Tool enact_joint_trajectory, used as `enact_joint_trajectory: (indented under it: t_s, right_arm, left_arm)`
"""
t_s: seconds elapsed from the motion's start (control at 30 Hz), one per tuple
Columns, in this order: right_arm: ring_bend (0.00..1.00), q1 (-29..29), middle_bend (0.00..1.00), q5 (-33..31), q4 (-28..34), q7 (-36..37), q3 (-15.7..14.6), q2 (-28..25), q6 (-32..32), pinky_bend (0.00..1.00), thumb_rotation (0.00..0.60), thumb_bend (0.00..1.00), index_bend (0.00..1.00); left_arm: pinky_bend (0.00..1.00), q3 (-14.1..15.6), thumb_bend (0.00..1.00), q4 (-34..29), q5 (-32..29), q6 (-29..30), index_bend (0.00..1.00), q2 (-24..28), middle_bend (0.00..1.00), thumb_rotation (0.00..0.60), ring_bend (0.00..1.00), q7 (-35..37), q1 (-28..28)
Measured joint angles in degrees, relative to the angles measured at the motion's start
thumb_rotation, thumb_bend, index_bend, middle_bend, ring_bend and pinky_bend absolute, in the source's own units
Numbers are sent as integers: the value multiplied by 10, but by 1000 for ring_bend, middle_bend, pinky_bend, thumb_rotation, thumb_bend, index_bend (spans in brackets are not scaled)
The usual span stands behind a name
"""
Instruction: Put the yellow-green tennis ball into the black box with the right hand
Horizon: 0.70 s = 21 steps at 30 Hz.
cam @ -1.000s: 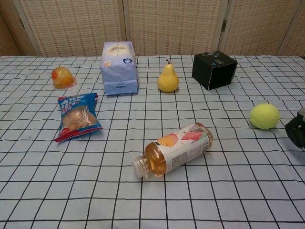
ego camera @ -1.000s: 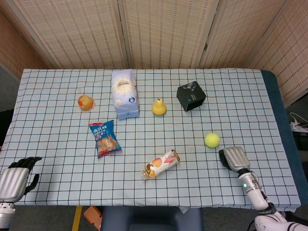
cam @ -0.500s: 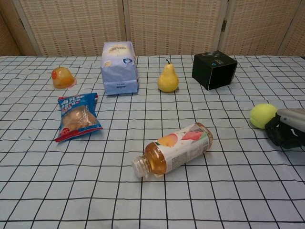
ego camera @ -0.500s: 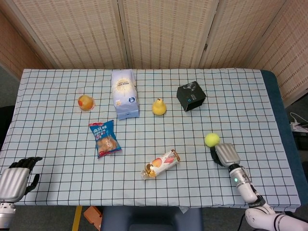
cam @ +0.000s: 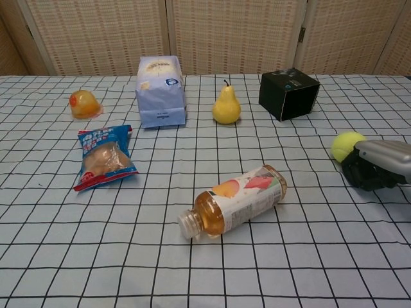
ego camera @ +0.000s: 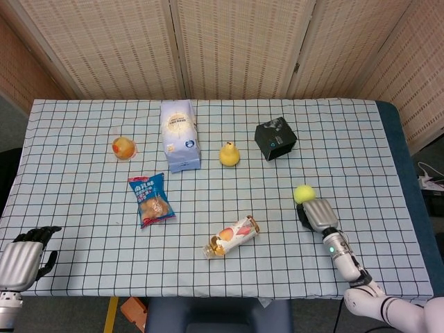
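Right hand [ego camera: 316,215] at one tennis ball [ego camera: 303,193], its dark fingers [cam: 365,174] touching it; we cannot tell if they grip.
We count one black box [ego camera: 275,138] well beyond; one pear [ego camera: 229,154], one bottle [ego camera: 232,236]; left hand [ego camera: 24,257] curled, holding nothing.

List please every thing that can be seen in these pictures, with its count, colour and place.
ball: 1, yellow-green, right side of table, at the right hand's fingers
box: 1, black, far right of centre
pear: 1, yellow, far centre, left of box
bag: 1, white-blue, upright, left of pear
cup: 1, orange, far left
snack: 1, blue, left of centre
bottle: 1, amber juice, lying near centre
table: 1, white cloth with black grid
screen: 1, tan, behind table
left hand: 1, grey-black, near left corner
right hand: 1, grey-black, just in front of ball
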<state>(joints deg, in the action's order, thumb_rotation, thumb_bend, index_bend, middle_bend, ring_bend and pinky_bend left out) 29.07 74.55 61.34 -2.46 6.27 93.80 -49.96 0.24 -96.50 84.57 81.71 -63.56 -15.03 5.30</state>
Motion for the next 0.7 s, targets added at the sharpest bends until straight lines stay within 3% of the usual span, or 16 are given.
enact_joint_trajectory:
  t_s: [0.7]
  right_arm:
    - [781,61,933,14,-142,64,20,66,34,1000,600,921,1000]
  left_arm:
    - [378,1,451,4,-6,-11,275,-2,299,600,267,2,4]
